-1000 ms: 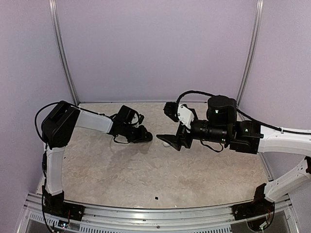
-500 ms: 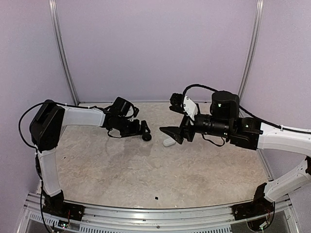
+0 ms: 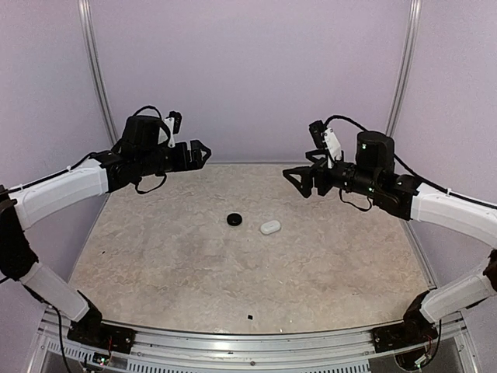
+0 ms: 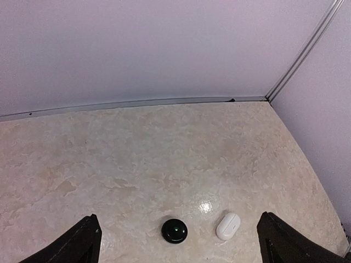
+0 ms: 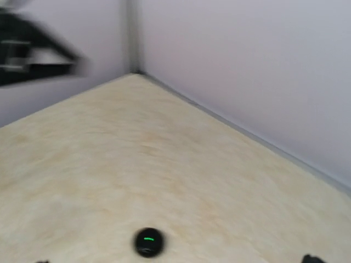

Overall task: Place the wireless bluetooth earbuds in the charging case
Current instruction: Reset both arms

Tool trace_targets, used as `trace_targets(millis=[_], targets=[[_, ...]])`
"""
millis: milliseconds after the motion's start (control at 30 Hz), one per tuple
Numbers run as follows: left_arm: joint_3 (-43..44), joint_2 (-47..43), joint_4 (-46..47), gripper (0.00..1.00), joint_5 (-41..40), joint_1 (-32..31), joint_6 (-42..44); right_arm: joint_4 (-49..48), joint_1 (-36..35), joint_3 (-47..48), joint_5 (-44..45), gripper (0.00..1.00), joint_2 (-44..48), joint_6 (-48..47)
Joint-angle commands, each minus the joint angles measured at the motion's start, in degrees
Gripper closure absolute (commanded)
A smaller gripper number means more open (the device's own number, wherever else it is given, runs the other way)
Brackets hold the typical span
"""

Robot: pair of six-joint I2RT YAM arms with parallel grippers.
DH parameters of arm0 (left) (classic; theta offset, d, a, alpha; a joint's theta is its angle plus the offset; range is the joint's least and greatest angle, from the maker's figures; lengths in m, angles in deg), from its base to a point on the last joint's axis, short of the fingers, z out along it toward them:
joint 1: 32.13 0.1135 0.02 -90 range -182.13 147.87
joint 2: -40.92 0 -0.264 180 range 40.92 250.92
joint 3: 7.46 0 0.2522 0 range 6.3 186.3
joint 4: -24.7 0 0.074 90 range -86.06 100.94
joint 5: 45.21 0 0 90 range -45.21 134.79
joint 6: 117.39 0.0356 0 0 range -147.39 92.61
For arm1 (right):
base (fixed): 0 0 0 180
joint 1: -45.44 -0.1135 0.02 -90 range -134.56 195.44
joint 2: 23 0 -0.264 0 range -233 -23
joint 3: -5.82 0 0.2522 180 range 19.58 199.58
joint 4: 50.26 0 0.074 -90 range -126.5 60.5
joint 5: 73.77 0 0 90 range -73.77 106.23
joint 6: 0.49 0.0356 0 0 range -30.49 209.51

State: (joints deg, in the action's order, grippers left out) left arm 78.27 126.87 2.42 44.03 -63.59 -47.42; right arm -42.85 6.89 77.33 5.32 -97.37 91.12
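Observation:
The charging case point(image 3: 270, 227), a small white oval pebble, lies with its lid shut on the table's middle; the left wrist view has the case point(image 4: 228, 226) low and right of centre. The earbuds are out of view. My left gripper point(image 3: 203, 154) hangs open high over the back left, well away from the case, with nothing between its fingers point(image 4: 85, 241). My right gripper point(image 3: 294, 180) hangs open over the back right, also empty and apart from the case. Its view is blurred and does not hold the case.
A flat black round disc point(image 3: 234, 220) with a green light lies just left of the case, also seen as the disc point(image 4: 174, 230) and the disc point(image 5: 148, 243). A tiny black bit point(image 3: 250, 318) lies near the front edge. Lilac walls enclose the table.
The left arm has lifted and both arms have drawn back from the middle, left arm to the back left, right arm to the back right. The left gripper has opened. Case and disc now lie alone.

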Motion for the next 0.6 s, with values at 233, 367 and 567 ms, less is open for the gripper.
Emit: trace_targets(millis=[233,367,567], targets=[[-22.4,-16.7,15.4,0.01,-9.6,2.5,-1.6,-10.8,12.6,-13.1,-3.6,0.00,-2.4,17.2],[-28.0,-18.6,17.7,0.01,-10.3,2.5,-3.3,-15.0,14.5,-17.8,-4.7,0.01,-4.6,19.2],[-34.8,-21.3,22.7,0.01,-12.0,2.5,-4.7,-20.7,14.9,-22.9,-3.0,0.01,-6.8,20.9]])
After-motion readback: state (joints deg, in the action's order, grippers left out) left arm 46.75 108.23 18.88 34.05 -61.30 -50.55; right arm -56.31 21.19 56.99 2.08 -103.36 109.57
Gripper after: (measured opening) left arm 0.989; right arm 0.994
